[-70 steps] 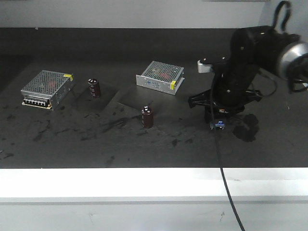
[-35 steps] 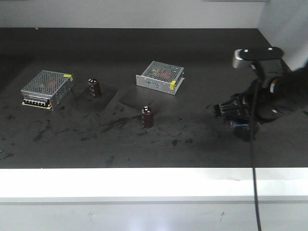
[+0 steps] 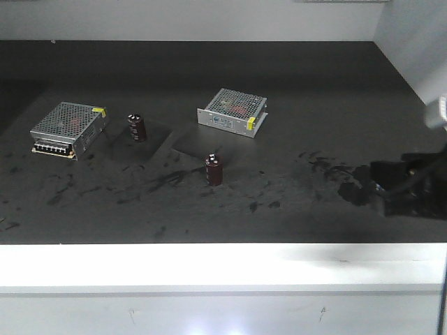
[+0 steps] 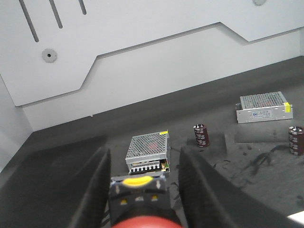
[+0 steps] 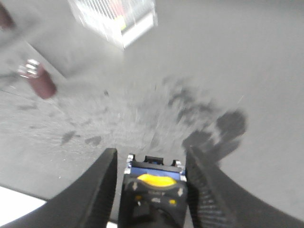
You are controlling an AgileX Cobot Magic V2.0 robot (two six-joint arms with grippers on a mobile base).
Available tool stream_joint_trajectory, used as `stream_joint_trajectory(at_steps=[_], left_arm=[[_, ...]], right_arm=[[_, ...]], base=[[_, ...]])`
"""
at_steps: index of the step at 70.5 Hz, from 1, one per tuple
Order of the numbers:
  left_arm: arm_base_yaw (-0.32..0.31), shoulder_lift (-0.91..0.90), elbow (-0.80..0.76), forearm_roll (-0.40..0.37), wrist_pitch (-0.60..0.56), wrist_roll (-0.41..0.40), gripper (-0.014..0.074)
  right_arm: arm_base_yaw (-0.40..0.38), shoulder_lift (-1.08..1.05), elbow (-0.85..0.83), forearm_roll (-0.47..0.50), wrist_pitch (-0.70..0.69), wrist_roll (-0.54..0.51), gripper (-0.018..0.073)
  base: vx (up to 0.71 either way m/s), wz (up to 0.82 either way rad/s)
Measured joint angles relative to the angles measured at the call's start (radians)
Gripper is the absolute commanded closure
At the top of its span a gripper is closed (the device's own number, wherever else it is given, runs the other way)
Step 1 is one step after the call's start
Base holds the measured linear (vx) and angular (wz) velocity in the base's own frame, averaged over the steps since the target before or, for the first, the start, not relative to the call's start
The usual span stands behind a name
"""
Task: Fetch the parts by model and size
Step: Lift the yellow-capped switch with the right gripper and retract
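Note:
In the left wrist view a push-button switch with a red cap (image 4: 142, 221) and a black body marked with yellow sits between the black fingers (image 4: 95, 190). My left gripper (image 4: 143, 161) is shut on it, well above the table. In the right wrist view a second switch (image 5: 154, 187), black with a blue base and a yellow mark, is held the same way; its cap is hidden. My right gripper (image 5: 151, 154) is shut on it, above the stained mat. From the front, the right arm (image 3: 408, 185) is a dark blur at the right edge; the left arm is out of view.
Two silver perforated power supply boxes (image 3: 70, 127) (image 3: 232, 112) lie on the black mat. Two dark capacitors (image 3: 137, 128) (image 3: 214, 169) stand upright beside them. The table's white front edge (image 3: 209, 265) runs across the bottom, and a grey wall rises behind.
The right arm has swung from the middle right of the mat out to the right edge, carrying the switch with it. The boxes and capacitors have not moved.

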Motion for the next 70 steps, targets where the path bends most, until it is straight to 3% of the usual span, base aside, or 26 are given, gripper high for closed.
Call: stream_joint_trajectory(at_steps=[46,70], left_arm=[[0.0,0.0,0.0,0.0,0.001,0.0,0.0604],[0.0,0.0,0.001,0.0,0.002,0.0,0.0604]], right_arm=[[0.0,-0.631,0.319,0.0,-0.067,-0.041,0.0564],[0.0,-0.692,0.322,0.0,-0.066,-0.042,0.0564]], base=[[0.0,0.0],[0.0,0.0]])
